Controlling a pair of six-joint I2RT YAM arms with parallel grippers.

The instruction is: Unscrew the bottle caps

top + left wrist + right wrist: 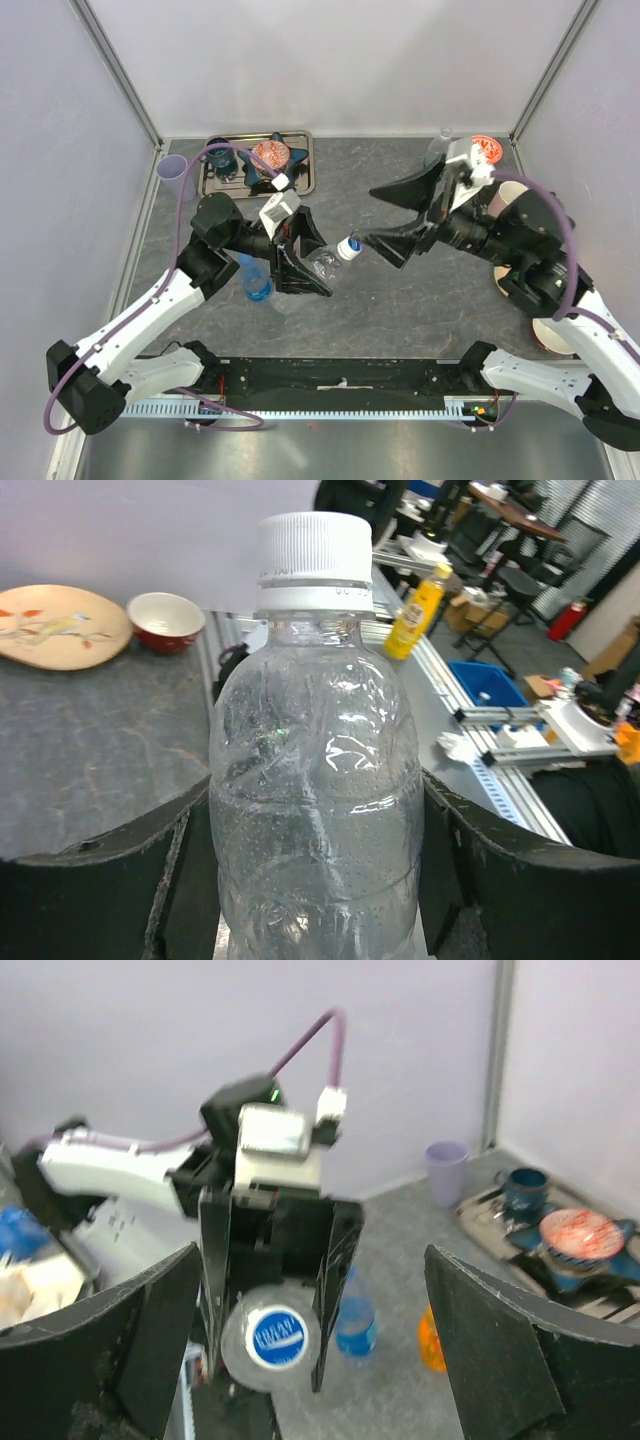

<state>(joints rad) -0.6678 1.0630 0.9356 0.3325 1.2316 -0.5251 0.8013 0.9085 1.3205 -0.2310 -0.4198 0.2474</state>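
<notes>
My left gripper (303, 262) is shut on a clear plastic bottle (326, 262) and holds it tilted above the table, neck toward the right arm. Its cap (350, 246) is white with a blue top and sits on the neck. In the left wrist view the bottle (315, 780) fills the gap between the fingers, with the cap (313, 548) on top. My right gripper (370, 217) is open, its lower fingertip just right of the cap without touching it. The right wrist view faces the cap (275, 1337) end-on, between its spread fingers (500, 1360).
A blue bottle (256, 280) stands beside the left gripper. An orange bottle (432, 1340) shows in the right wrist view. A metal tray (305, 165) with a teal cup and a red plate is at the back left, beside a purple cup (177, 178). Cups and a plate are at the right.
</notes>
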